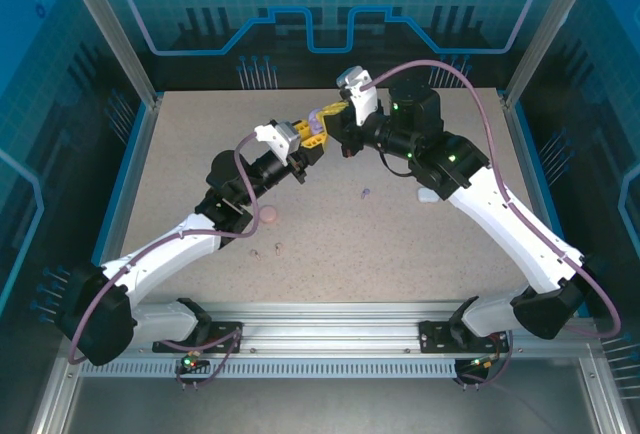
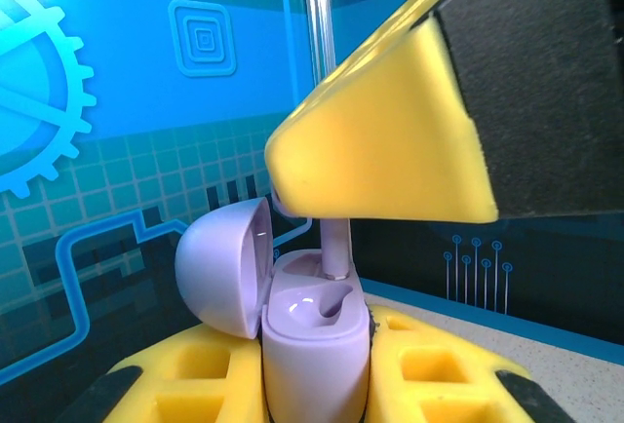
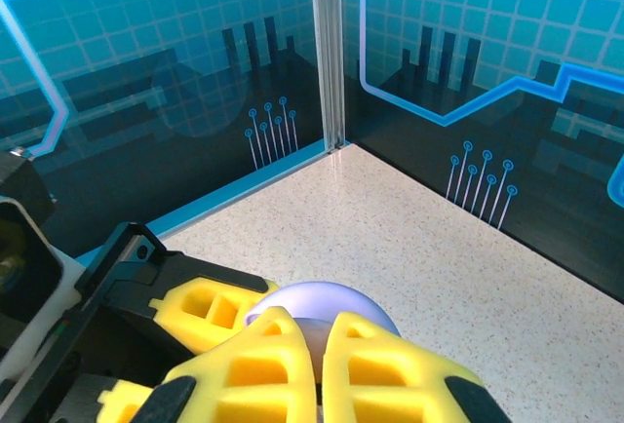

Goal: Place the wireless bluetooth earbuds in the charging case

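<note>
A purple charging case [image 2: 314,335] stands upright with its lid [image 2: 219,265] swung open to the left. My left gripper [image 2: 317,379] is shut on the case body, raised above the table's back centre [image 1: 305,139]. Over it, my right gripper [image 1: 326,120] is shut on a purple earbud. The earbud's stem [image 2: 337,246] hangs from under the right gripper's yellow finger [image 2: 390,140] and its tip reaches the case's far slot. The near slot is empty. In the right wrist view the fingers [image 3: 263,374] sit just above the lid's dome [image 3: 327,298].
Another purple earbud [image 1: 365,194] lies on the table right of centre. A pink piece [image 1: 270,216] and two tiny pieces [image 1: 266,249] lie by the left arm. A white object [image 1: 427,194] sits under the right arm. Glass walls close in the back.
</note>
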### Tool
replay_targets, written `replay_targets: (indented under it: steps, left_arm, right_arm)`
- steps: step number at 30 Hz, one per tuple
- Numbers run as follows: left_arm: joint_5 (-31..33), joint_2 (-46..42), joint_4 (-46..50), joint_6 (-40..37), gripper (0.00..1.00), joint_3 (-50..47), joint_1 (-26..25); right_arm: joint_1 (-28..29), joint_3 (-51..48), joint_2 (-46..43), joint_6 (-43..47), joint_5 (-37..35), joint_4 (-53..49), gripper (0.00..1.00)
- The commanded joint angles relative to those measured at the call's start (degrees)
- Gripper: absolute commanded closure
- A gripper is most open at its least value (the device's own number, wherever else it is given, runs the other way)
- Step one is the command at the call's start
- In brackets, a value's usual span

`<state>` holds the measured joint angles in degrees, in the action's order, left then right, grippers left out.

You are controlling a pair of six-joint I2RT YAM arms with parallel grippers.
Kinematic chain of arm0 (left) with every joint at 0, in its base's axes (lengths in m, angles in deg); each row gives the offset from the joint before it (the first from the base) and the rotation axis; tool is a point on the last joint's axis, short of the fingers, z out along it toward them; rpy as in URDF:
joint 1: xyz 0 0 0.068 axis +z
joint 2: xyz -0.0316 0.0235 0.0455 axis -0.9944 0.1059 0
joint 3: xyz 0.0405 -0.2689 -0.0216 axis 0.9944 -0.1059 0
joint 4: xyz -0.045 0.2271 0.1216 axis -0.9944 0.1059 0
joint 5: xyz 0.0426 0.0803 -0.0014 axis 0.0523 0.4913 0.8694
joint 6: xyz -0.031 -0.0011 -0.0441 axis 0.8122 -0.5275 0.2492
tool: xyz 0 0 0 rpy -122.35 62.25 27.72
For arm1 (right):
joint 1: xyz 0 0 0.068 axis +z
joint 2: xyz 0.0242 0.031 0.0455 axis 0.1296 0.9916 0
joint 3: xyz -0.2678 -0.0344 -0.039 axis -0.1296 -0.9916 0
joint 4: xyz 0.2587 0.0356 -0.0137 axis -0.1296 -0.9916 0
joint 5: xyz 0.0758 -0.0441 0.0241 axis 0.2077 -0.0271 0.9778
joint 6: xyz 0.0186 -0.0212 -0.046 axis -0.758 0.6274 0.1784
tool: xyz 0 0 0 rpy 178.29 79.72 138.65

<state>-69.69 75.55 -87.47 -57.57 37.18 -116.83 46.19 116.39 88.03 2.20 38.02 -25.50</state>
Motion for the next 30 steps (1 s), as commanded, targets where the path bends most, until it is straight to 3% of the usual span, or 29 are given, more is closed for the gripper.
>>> replay_targets:
  steps: [1, 30]
  left_arm:
    - [-1.0, -0.5, -1.9, 0.4, 1.00, 2.2, -0.6]
    - [-1.0, -0.1, -1.7, 0.2, 1.00, 2.1, -1.0]
  right_arm:
    - [-0.7, -0.4, -0.1, -0.6, 0.7, 0.8, 0.94]
    - [-0.7, 0.2, -2.3, -1.9, -0.5, 3.6, 0.94]
